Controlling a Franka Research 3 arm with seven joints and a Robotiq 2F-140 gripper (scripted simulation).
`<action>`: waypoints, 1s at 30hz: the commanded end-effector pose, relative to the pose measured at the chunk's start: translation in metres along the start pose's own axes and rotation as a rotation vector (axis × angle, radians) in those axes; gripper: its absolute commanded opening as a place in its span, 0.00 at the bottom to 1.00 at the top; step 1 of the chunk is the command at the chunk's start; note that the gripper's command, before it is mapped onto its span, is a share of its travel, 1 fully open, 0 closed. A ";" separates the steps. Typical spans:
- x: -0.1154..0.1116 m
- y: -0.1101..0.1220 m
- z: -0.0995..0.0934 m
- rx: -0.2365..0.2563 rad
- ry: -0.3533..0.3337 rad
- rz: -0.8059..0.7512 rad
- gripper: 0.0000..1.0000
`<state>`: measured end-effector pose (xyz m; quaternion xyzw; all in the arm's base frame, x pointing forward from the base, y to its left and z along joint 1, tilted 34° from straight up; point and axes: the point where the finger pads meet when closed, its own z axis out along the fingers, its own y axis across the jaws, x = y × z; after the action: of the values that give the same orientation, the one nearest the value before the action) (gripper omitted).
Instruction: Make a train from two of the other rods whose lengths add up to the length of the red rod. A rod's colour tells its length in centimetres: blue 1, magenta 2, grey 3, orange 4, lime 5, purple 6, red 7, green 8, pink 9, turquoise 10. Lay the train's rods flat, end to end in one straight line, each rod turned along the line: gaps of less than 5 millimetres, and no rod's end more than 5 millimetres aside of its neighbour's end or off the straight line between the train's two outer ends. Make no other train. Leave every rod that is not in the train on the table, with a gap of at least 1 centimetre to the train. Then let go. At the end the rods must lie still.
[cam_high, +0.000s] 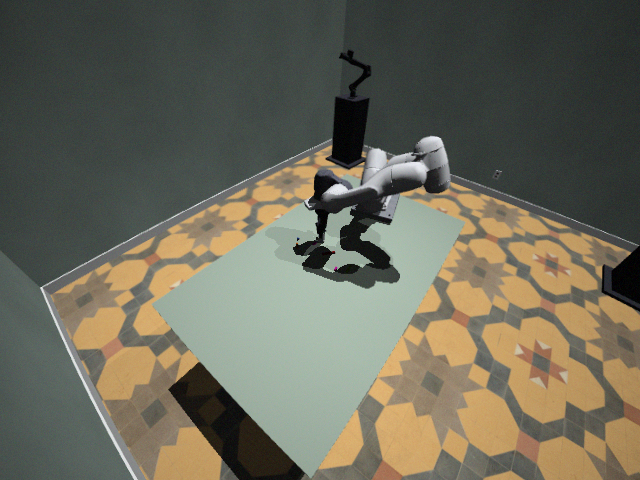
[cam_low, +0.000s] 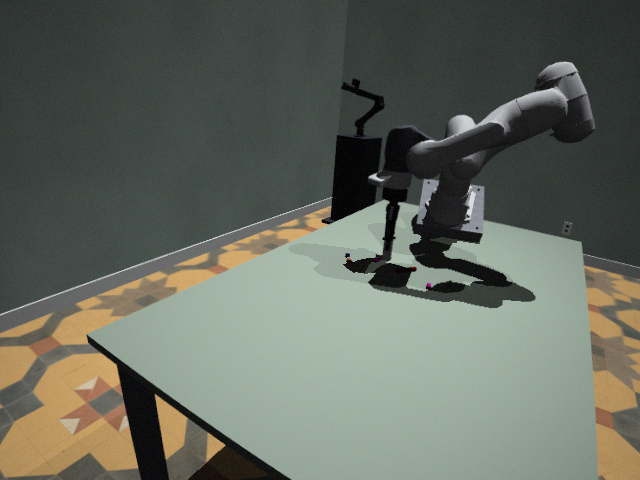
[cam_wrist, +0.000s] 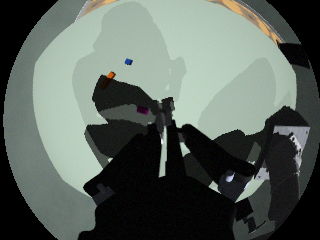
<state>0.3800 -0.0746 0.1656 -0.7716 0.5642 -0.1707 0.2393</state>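
Note:
My gripper (cam_high: 320, 240) (cam_low: 386, 256) (cam_wrist: 165, 118) points down at the table with its fingers nearly together. A small grey rod seems to be pinched at the tips; it is dark and hard to make out. A magenta rod (cam_low: 377, 259) (cam_wrist: 142, 110) lies in shadow just beside the fingertips. An orange rod (cam_high: 296, 243) (cam_low: 348, 259) (cam_wrist: 111, 75) lies farther out, near a short blue rod (cam_high: 297, 238) (cam_low: 347, 255) (cam_wrist: 128, 62). The red rod (cam_high: 329, 253) (cam_low: 410, 268) lies flat, partly in shadow. Another magenta piece (cam_high: 335, 268) (cam_low: 428, 285) lies nearer the outside camera, to its right.
The green table (cam_high: 289, 330) (cam_low: 330, 351) carries dark arm shadows that hide details around the rods. The arm's base plate (cam_high: 390, 210) (cam_low: 475, 217) stands behind the gripper. A black pedestal (cam_high: 350, 129) (cam_low: 357, 175) stands beyond the table.

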 end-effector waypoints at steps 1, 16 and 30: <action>0.002 0.000 0.000 0.001 0.005 -0.003 0.03; 0.002 0.000 0.000 0.001 0.005 -0.003 0.03; 0.002 0.000 -0.004 0.001 0.005 -0.003 0.03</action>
<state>0.3800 -0.0754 0.1667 -0.7715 0.5640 -0.1719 0.2391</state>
